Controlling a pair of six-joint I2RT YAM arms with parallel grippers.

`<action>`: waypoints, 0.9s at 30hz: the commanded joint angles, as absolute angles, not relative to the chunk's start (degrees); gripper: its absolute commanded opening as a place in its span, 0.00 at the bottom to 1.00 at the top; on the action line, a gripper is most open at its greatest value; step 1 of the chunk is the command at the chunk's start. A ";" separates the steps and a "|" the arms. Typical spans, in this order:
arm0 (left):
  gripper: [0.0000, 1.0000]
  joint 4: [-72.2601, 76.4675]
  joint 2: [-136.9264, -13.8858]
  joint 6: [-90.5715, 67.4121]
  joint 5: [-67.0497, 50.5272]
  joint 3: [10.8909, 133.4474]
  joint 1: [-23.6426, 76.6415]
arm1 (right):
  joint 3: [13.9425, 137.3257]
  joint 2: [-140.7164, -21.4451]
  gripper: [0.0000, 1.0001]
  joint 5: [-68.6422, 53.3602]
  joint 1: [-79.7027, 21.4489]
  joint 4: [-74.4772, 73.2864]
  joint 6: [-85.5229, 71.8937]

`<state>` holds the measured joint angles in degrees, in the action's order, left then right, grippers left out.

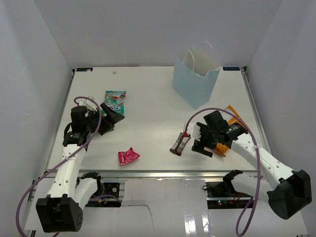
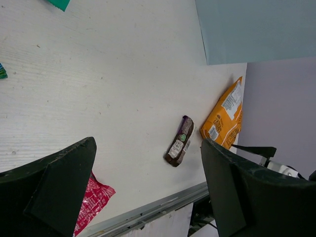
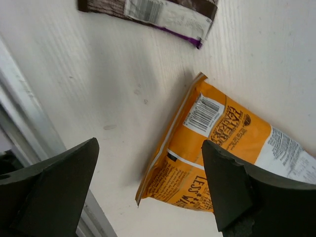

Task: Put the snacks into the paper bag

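Teal-green-red pouch (image 1: 115,98) beside left gripper (image 1: 108,117), jaws spread, empty. Dark brown bar (image 1: 180,143) mid-bench. Right gripper (image 3: 149,163) released over large orange chip bag (image 3: 222,148): probably light, crinkly, slippery; pinch the end seam. Paper bag (image 1: 196,79) upright beyond.

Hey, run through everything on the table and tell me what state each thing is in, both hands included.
paper bag: upright, mouth open
orange chip bag: lying flat, not gripped
dark brown bar: lying flat, loose
pink packet: lying flat, loose
teal pouch: lying flat, loose
left hand: open, empty
right hand: open, empty, above the orange chip bag
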<state>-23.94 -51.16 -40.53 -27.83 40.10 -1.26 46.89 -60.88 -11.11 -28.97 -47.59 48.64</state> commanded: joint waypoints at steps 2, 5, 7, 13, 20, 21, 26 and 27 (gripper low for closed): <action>0.98 -22.41 -49.22 -41.04 -29.18 38.94 -0.97 | 39.30 -58.80 0.90 13.69 -33.49 -34.73 37.62; 0.98 -22.32 -47.90 -42.18 -29.09 37.71 -0.97 | 36.21 -59.06 0.90 19.25 -34.27 -33.48 37.00; 0.98 -22.32 -47.38 -42.71 -29.18 37.18 -0.97 | 35.42 -59.50 0.90 19.68 -35.06 -34.01 35.78; 0.98 -22.32 -46.85 -43.24 -29.62 36.83 -0.97 | 31.29 -61.08 0.96 23.22 -35.24 -29.09 35.07; 0.98 -22.32 -46.32 -44.03 -30.32 36.21 -0.97 | 30.58 -66.43 0.86 19.60 -34.89 -28.04 31.38; 0.98 -22.32 -46.32 -43.95 -30.32 36.30 -0.97 | 31.19 -67.05 0.84 18.47 -34.81 -27.95 31.12; 0.98 -22.50 -45.97 -44.03 -30.32 36.04 -0.97 | 31.55 -68.82 0.66 16.44 -34.72 -26.98 31.03; 0.98 -22.50 -45.88 -44.03 -30.32 36.04 -0.97 | 31.55 -68.91 0.63 16.09 -34.72 -26.81 31.03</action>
